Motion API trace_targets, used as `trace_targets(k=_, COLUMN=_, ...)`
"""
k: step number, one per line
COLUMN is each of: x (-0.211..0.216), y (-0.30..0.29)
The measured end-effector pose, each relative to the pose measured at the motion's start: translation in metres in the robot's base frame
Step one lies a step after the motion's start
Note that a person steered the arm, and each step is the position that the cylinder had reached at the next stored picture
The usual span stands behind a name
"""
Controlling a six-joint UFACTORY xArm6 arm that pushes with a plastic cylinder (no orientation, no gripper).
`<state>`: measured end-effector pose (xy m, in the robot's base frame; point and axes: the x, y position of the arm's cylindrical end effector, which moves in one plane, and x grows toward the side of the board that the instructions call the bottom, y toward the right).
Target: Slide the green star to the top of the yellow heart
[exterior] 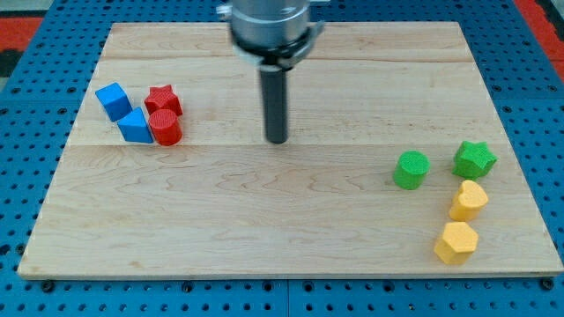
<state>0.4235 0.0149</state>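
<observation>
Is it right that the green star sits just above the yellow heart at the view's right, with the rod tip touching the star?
Not quite. In the camera view the green star does sit just above the yellow heart, but my tip is near the board's middle, far to the star's left, touching no block.

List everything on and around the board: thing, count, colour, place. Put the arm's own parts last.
Green star: one, green, the view's right, just above the yellow heart.
Yellow heart: one, yellow, lower right, below the star.
Yellow hexagon: one, yellow, lower right, below the heart.
Green cylinder: one, green, left of the star.
Red star: one, red, upper left.
Red cylinder: one, red, right below the red star.
Blue blocks: two, blue, upper left; one at the far left, one beside the red cylinder.
Wooden board: one, pale wood, centre.
Blue pegboard: one, blue, around the board.
My tip: one, dark rod, centre, apart from every block.
</observation>
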Motion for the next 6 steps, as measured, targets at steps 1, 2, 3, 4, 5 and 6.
trace_targets(k=1, x=-0.015, y=0.096)
trace_targets(k=2, x=-0.022, y=0.190)
trace_targets(k=3, x=0.020, y=0.233)
trace_targets(k=4, x=0.060, y=0.245)
trace_targets(k=5, x=0.071, y=0.250)
trace_targets(k=6, x=0.071, y=0.239)
